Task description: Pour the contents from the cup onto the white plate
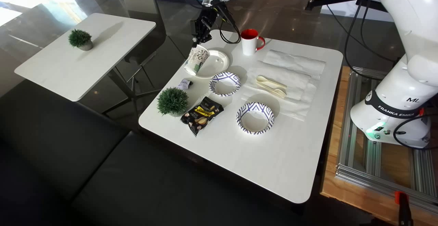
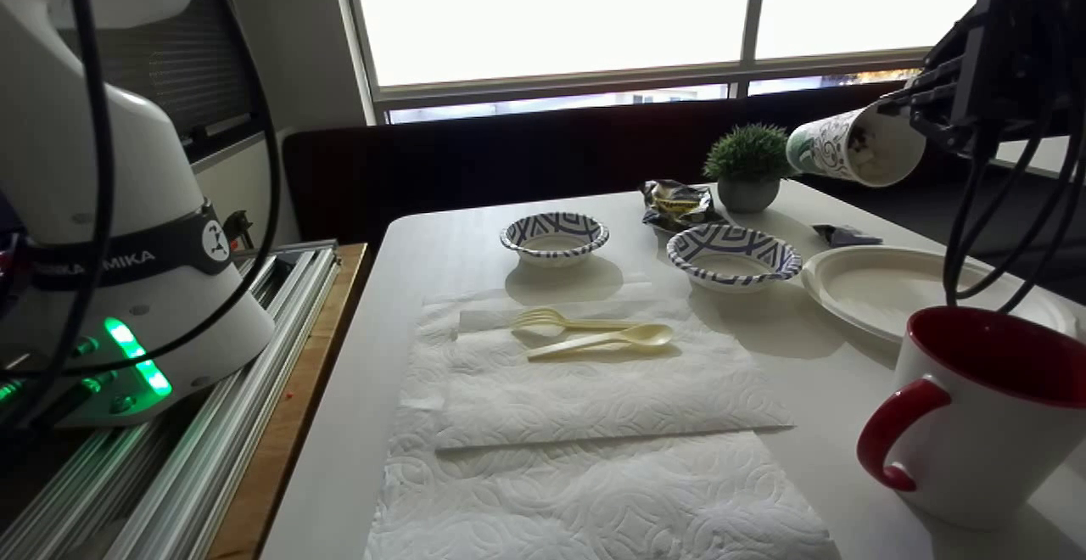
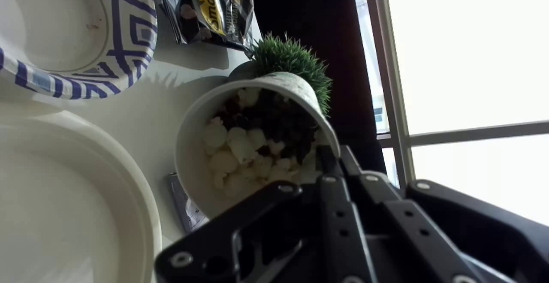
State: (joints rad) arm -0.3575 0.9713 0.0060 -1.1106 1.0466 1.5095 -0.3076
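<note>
The pincer [image 3: 339,159] stands narrow, pinching the cup [image 1: 196,60] by its rim; in the wrist view the grip falls on the side of the mouth away from the plate [image 3: 47,214]. The cup is tipped well over, clear of the surface [image 1: 273,164], by the plate's edge; whether its mouth is over the plate or just beside it, I cannot tell. Popcorn [image 3: 242,148] and dark bits [image 3: 281,122], too shadowed to name, lie inside, so I judge the pour is not yet done. A packet [image 1: 184,84] and a bowl [image 3: 135,28] lie close to the plate.

The cup looks like paper: light, thin-walled, springy, likely to buckle under a hard squeeze. Its load seems light too, so dropping it worries me less than having it swivel about that single pinch. The rim is a fair place to hold, being likely the stiffest part, and a grip away from the plate leaves the pouring lip free. A slow roll toward the plate should suit; popcorn may stick, then tumble out at once and scatter past the plate's edge.
</note>
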